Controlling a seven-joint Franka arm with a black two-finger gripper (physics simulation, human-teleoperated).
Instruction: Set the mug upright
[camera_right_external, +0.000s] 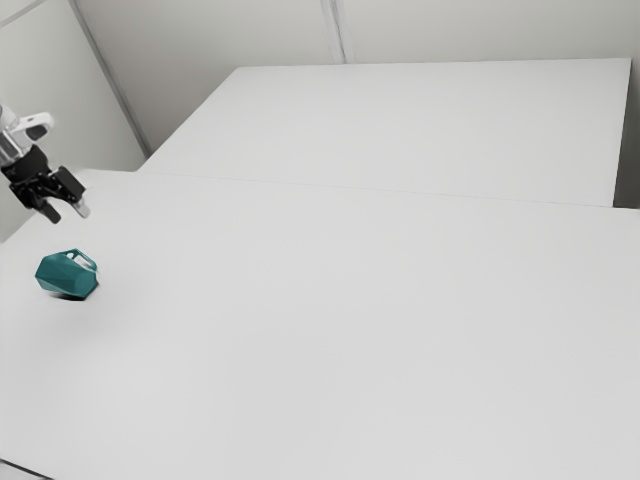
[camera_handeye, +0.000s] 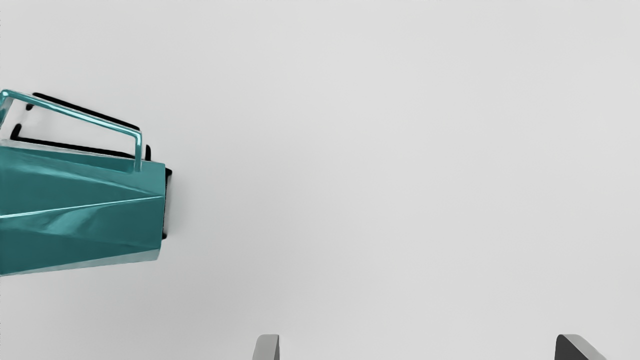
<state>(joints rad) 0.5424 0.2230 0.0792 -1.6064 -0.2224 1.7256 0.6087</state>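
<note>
My gripper hangs in the air at the exterior view's left, above the table and a little off from the teal mug. In the wrist view the gripper stands open, its two fingertips wide apart with nothing between them. The faceted mug lies on its side on the table, outside the space between the fingers, with its thin angular handle standing out from one side. Part of the mug is cut off by the wrist view's edge.
A broad white table spreads under the arm. Beyond it is another pale flat surface, with light walls behind. A short dark line shows at the exterior view's lower left corner.
</note>
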